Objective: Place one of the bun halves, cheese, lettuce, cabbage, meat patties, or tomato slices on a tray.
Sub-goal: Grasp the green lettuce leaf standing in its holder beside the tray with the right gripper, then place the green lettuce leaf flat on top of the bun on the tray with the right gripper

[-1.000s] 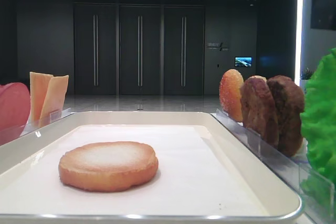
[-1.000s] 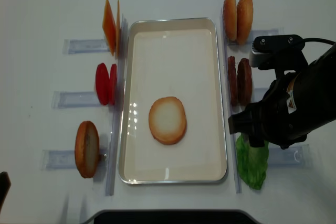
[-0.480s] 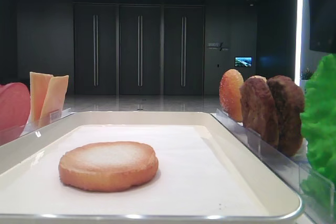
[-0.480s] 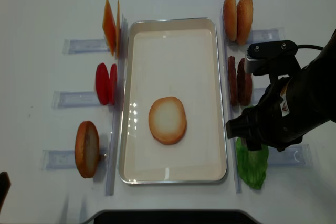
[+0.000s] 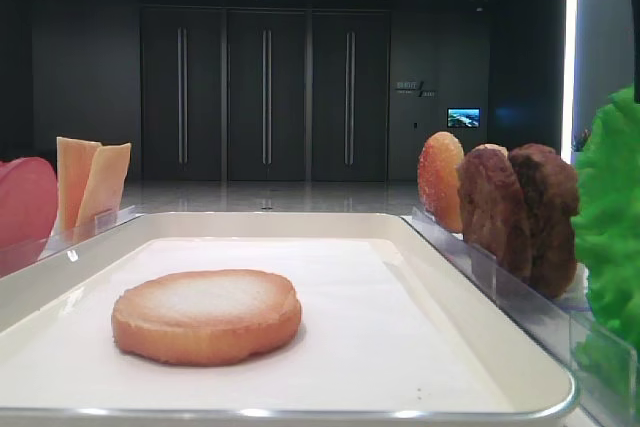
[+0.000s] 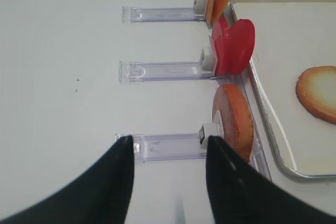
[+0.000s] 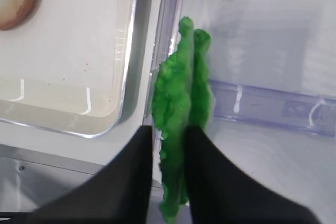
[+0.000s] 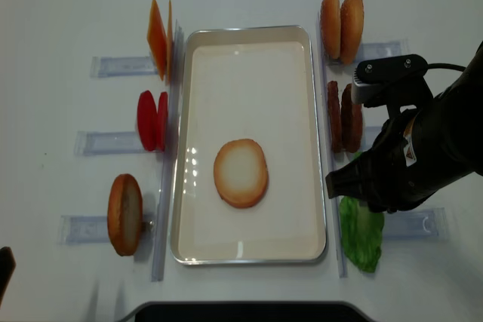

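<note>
Two fingers of right pincer (image 7: 167, 174) pinching lettuce (image 7: 177, 124) — upright, beside tray (image 7: 124, 66).

We see 1 bun (image 8: 241, 173) lying in the tray (image 8: 250, 34), slightly toward its near end. Left of the tray stand cheese (image 8: 158, 38), tomato slices (image 8: 151, 120) and a bun half (image 8: 124, 214); right of it stand 2 buns (image 8: 341, 25), patties (image 8: 343, 117) and lettuce (image 8: 361, 235), nearest us.
</note>
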Motion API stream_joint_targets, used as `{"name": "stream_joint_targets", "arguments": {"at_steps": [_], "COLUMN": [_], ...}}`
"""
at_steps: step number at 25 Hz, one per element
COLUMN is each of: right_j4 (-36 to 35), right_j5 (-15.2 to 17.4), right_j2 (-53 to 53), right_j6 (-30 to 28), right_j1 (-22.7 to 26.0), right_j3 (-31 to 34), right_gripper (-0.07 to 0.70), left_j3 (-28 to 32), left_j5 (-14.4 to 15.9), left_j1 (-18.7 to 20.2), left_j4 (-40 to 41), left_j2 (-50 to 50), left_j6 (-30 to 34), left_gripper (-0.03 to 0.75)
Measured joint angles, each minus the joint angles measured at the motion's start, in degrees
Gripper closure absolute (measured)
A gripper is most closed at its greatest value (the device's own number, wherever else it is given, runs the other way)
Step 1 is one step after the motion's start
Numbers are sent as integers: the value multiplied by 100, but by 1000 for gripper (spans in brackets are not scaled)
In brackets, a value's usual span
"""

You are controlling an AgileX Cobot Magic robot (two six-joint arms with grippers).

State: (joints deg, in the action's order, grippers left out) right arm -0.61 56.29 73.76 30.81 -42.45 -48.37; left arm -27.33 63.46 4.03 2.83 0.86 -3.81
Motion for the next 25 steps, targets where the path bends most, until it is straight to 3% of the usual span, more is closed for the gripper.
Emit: {"name": "stream_joint_targets", "arguments": {"at_steps": [2,4,10,20,25], "right_j4": [13,23,18,-61,-83], "right_j5": [0,-5,114,882,816], "right_j2": [0,0,-46,-520,-533], "right_j6": [0,0,0,57,134], "right_j1": [0,0,0,-243,-467], "right_j3": [0,0,-20,-865,-1031], "right_gripper": [578,616,616,616,616], "left_j3": [0,0,0,0,0], "left_j5": [0,0,0,0,0], "left_j1": [0,0,0,0,0], "left_j4": [0,0,0,0,0], "left_j2": [0,0,0,0,0], "left_j6": [0,0,0,0,0], "left_gripper": [370,370,370,370,370]}}
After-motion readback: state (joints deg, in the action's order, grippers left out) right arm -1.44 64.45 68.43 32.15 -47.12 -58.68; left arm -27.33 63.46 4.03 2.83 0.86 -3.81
